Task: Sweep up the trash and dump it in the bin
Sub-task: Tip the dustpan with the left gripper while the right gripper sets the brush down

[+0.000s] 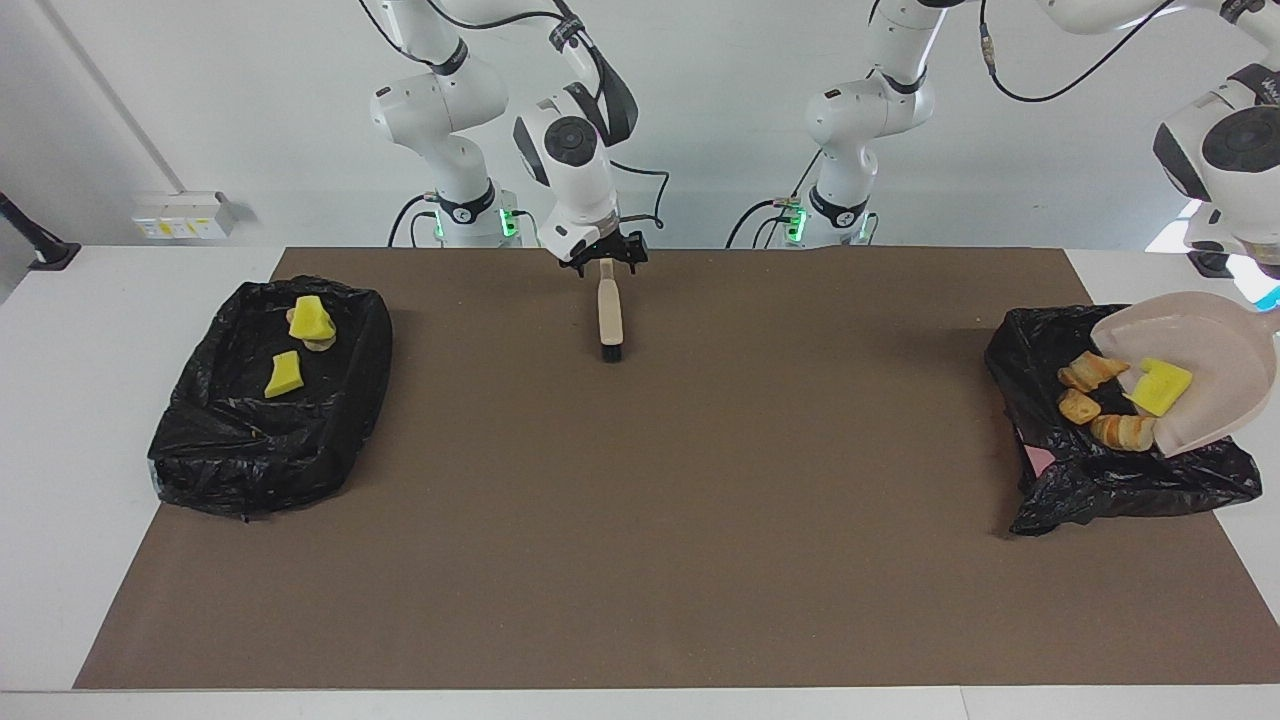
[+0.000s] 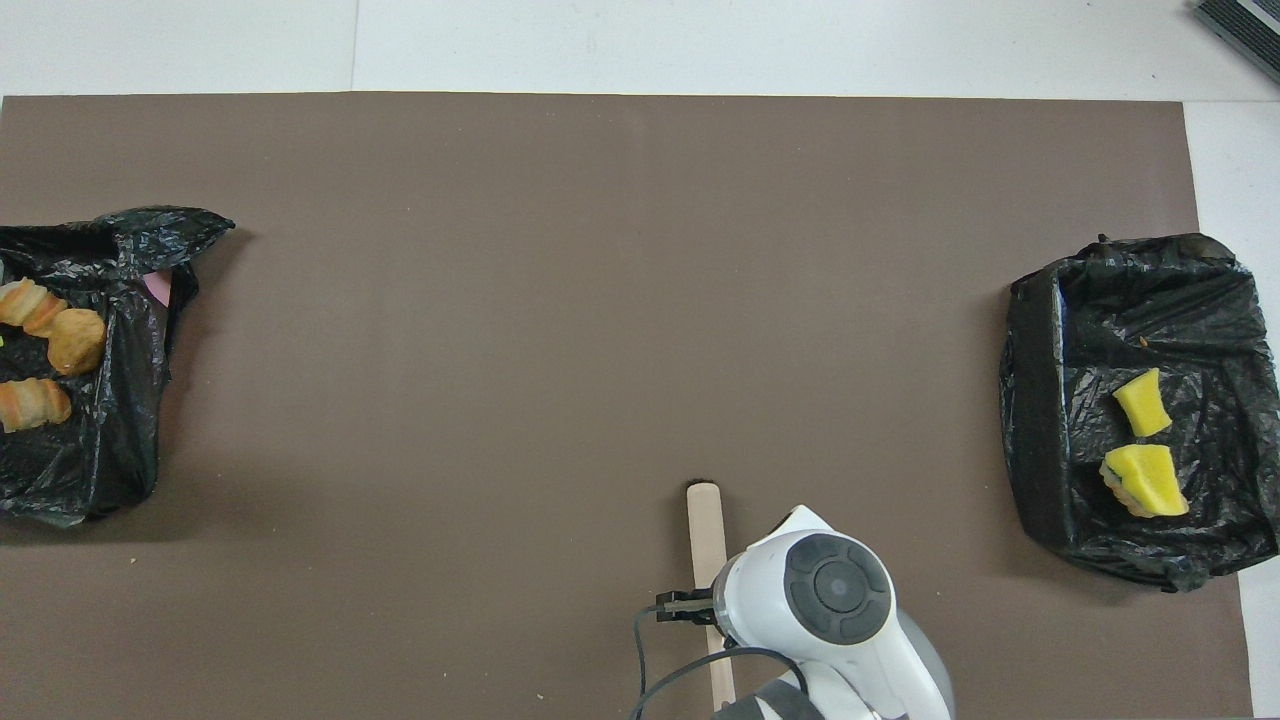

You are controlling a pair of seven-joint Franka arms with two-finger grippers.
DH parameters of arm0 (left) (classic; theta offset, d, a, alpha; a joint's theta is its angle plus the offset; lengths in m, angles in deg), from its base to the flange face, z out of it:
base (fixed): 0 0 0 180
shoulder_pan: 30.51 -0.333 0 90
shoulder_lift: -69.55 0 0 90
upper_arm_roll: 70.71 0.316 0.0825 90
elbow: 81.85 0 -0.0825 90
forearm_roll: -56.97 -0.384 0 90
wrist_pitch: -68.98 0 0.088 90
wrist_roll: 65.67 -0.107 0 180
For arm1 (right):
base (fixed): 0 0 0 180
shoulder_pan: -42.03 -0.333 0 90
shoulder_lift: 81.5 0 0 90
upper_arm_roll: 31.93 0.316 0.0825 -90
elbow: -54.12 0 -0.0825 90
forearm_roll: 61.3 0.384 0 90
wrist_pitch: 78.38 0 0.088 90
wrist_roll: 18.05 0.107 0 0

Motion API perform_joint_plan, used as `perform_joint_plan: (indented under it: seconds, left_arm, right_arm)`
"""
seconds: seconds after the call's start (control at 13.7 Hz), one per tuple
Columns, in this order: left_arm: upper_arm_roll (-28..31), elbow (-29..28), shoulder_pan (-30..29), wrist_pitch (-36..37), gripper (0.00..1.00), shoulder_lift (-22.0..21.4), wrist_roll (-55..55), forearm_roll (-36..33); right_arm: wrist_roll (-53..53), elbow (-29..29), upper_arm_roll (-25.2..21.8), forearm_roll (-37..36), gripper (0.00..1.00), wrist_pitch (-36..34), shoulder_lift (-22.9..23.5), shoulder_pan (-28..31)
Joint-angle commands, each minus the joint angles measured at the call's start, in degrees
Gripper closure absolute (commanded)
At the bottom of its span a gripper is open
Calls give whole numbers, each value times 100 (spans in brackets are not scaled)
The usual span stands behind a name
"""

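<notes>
Brown mat, black bags, beige tools

The mat [image 1: 640,520] is plain dark brown on a white table [image 1: 60,480]; both bin liners [image 1: 270,410] [image 1: 1110,470] are glossy black. Sponge scraps [image 1: 1160,387] are yellow, bread lumps [image 1: 1090,372] tan-orange with striped crusts. Dustpan [image 1: 1215,375] and brush [image 1: 608,310] are beige, its bristles black.

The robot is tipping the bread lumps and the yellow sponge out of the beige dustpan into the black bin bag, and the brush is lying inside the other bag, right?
Not quite. In the facing view the beige hand brush lies on the brown mat, under the right gripper, not in a bag. The rest holds: the beige dustpan tips tan bread lumps and a yellow sponge piece into the black bin bag.
</notes>
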Motion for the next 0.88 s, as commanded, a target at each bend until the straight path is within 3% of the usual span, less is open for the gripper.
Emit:
perform_joint_plan:
  seconds: [0.0,0.22,0.44,0.58,0.8]
  left_arm:
    - [51,-90,-53,-202,100,-180,126,-560]
    - [51,94,-53,-237,100,-144,91,-1033]
    - [42,148,-27,-237,100,-135,187,-975]
    - [42,200,61,-141,100,-162,266,-459]
    - [51,376,9,0,100,-197,459,901]
  right_arm:
    - [-156,-334,-9,-196,0,126,186,411]
    - [-130,-879,0,-802,0,21,266,756]
    - [-139,-1275,9,-1370,0,74,563,1308]
    - [-156,-1547,-9,-1961,0,56,670,1511]
    - [-174,-1952,-316,-1998,0,12,670,1766]
